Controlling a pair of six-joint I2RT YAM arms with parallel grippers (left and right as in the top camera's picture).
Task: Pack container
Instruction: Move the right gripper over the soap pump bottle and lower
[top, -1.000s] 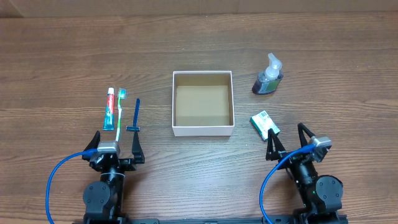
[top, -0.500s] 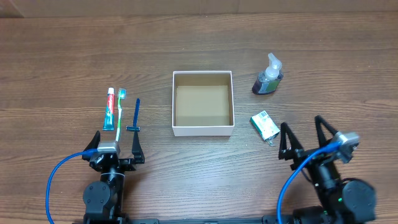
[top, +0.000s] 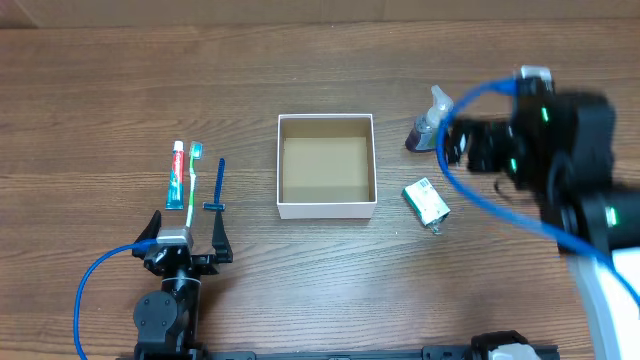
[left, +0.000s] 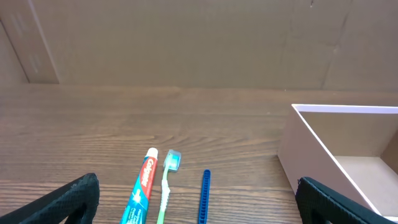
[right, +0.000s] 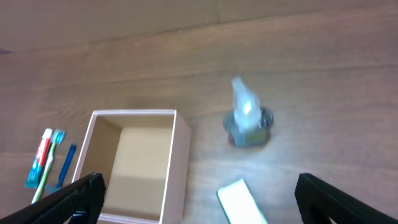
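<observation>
The container (top: 326, 209), a square box with white walls and a bare brown floor, lay open and empty near the middle of the worktop (top: 300, 280). The left gripper (top: 187, 218) sat low toward the near edge on the left side, its 2 fingers spread wide, with the container ahead of it and off to its right, well apart. Just beyond that gripper lay a toothpaste tube (top: 177, 175), a toothbrush (top: 193, 180) and a blue razor (top: 218, 185), side by side and parallel, between the container and the left edge. The right gripper (right: 208, 198) hung blurred above the right side of the worktop, its fingers also spread wide. In the right wrist view the container lay below it and to the left. A soap pump bottle (top: 430, 122) stood right of the container's far corner, and a small green and white box (top: 426, 200) lay right of its near corner.
</observation>
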